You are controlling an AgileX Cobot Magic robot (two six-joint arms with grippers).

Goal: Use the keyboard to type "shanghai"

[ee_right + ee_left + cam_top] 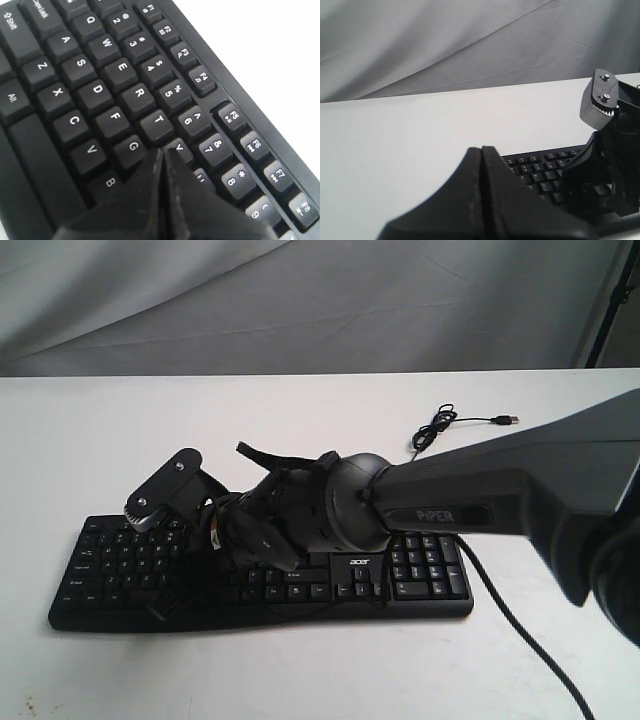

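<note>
My right claw [163, 155], pinched to one point so it strikes a single key, points down by G and Y on the keyboard [100, 95] on the table [300, 670]; my left claw [481, 152], also pinched, hangs aside.

A plain, matte white table [150, 420] is seen. Behind it a grey cloth backdrop [300, 300] is hung, creased by long diagonal folds. A dark upright strip [612, 300] is shown at the cloth's right edge. The scene is lit softly and evenly.
</note>
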